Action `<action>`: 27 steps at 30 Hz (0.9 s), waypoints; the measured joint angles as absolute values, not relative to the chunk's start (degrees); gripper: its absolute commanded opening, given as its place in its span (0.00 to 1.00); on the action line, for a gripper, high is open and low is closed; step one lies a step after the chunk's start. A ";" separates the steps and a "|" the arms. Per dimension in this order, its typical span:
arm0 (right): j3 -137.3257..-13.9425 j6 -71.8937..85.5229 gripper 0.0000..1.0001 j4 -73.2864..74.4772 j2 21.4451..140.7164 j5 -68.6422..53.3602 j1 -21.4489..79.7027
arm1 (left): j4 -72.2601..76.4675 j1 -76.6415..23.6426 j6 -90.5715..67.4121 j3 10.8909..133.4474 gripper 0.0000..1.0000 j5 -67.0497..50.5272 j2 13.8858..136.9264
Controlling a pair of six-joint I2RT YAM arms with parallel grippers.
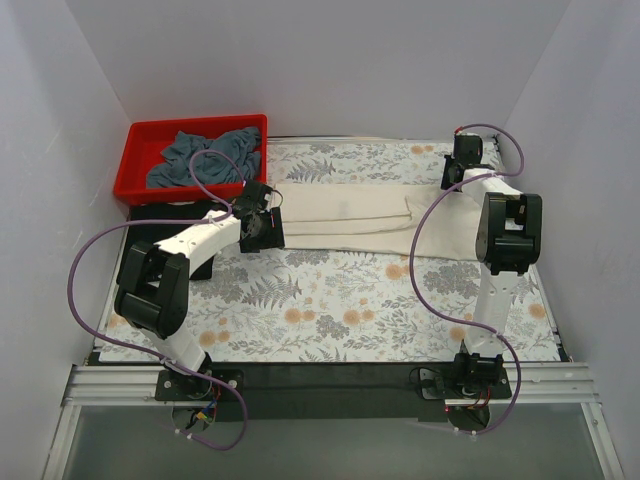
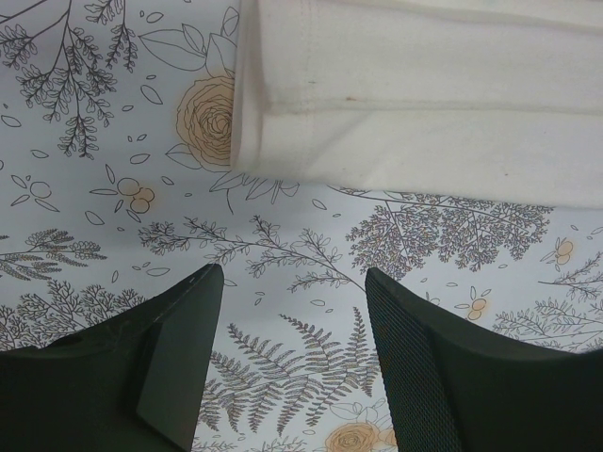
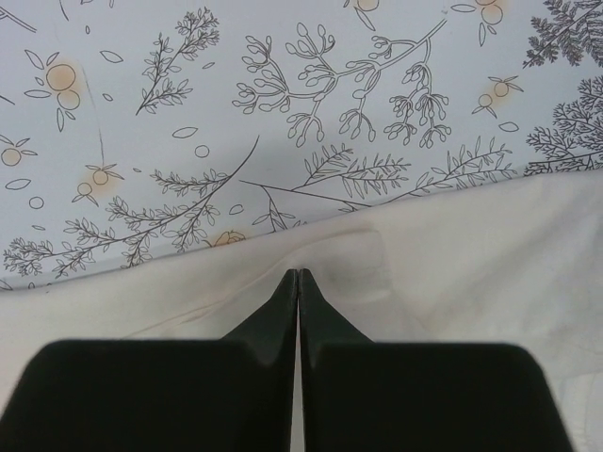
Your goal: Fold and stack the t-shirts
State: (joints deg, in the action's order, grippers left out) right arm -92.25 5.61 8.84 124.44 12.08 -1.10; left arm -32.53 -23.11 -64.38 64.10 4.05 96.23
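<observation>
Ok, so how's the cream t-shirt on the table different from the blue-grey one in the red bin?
Colour: the cream-white t-shirt is pale, the slate grey-blue shirt dark. Pose: the cream-white one lies flat, folded lengthwise; the grey-blue one is crumpled. Place: cream-white on the floral tablecloth, grey-blue in the red bin. Both are soft cloth.

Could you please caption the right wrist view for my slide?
Right gripper pinching the edge of the cream t-shirt on the floral tablecloth.

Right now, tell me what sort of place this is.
Probably a robot test cell for laundry folding: plain white walls enclose a floral tablecloth, a left arm and right arm are bolted at its near edge, and a cream-white t-shirt lies on it.
</observation>
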 measured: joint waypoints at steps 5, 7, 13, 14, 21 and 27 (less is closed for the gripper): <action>-92.25 5.06 0.01 8.75 124.44 11.75 -1.10 | -32.53 -23.11 -64.40 64.10 0.58 4.05 96.23; -92.25 4.78 0.04 8.71 124.44 11.57 -1.10 | -32.53 -23.11 -64.42 64.10 0.58 4.05 96.23; -92.18 4.49 0.34 8.56 124.27 10.87 -1.10 | -32.49 -23.11 -64.82 64.10 0.58 4.05 96.23; -92.09 4.45 0.35 8.69 123.98 10.35 -1.08 | -32.49 -23.11 -64.88 64.12 0.58 4.05 96.23; -88.07 4.25 0.35 10.76 115.39 4.38 1.32 | -32.01 -23.11 -64.99 65.93 0.58 4.05 96.66; -77.87 5.91 0.29 11.64 103.37 -1.50 9.98 | -30.37 -23.11 -65.23 68.93 0.33 3.84 99.63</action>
